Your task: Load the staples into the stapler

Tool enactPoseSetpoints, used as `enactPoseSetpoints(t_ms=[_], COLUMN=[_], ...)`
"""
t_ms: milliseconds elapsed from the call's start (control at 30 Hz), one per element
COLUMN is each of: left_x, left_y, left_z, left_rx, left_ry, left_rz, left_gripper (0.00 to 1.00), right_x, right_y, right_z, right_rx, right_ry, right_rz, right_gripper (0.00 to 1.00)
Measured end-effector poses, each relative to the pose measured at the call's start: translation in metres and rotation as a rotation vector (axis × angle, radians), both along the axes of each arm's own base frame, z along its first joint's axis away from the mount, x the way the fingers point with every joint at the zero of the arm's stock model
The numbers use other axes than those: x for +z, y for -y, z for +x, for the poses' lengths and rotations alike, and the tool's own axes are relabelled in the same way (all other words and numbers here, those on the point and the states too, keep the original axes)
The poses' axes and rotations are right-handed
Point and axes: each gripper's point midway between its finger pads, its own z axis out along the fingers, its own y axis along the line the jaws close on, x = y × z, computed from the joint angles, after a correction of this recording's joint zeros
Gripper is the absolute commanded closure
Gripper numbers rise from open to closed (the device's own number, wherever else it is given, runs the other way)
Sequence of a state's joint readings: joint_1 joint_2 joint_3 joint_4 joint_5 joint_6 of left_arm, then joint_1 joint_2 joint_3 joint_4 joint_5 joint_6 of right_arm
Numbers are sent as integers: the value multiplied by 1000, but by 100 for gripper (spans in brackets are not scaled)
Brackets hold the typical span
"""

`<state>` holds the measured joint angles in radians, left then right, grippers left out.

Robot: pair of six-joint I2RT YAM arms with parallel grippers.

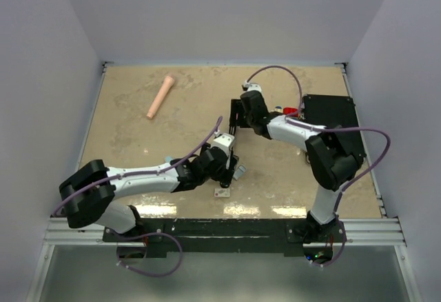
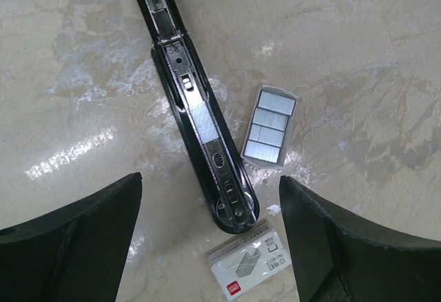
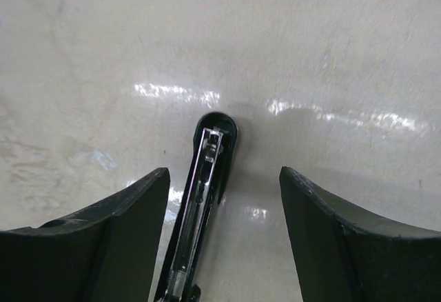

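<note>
End effectors (image 2: 210, 180) (image 3: 224, 172) two, stapler (image 2: 200, 119) one, tray (image 2: 269, 126) one

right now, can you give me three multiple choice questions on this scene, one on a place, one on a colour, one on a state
1. In the left wrist view, where does the grey-blue staple tray lie relative to the open black stapler?
A on its left
B on its right
C on top of it

2. What colour is the print on the small white box?
A blue
B green
C red

3. How is the left gripper?
A open, holding nothing
B shut on the tray
C shut on the box

Answers:
1 B, the tray lies just right of the stapler's staple channel.
2 C, a red mark shows near the box's corner.
3 A, its fingers stand wide apart and grip nothing.
</note>
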<state>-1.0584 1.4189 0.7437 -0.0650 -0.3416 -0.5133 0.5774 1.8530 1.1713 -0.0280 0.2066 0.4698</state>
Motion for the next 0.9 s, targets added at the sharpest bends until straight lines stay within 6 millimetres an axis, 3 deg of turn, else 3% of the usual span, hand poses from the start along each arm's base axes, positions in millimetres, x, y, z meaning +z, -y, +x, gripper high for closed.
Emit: enactPoseSetpoints(t_ms=[133, 267, 467, 633, 900], left_x=[-9, -21, -36, -40, -41], left_y=[9, 11, 10, 8, -4], left_z=[0, 1, 1, 1, 9], left_rx=[-11, -11, -11, -8, 31], left_ry=[-1, -12, -31, -32, -10], left_rz=[2, 21, 55, 67, 107], left_gripper=[26, 35, 48, 66, 79], right_x=[27, 29, 7, -27, -27], right_y=[10, 20, 22, 10, -13], right_z=[16, 28, 34, 29, 40], right_rx=[35, 84, 191, 299, 409], right_ry=[63, 84, 60, -14, 16], right_rz=[91, 130, 183, 216, 290], right_gripper=[30, 31, 31, 31, 33])
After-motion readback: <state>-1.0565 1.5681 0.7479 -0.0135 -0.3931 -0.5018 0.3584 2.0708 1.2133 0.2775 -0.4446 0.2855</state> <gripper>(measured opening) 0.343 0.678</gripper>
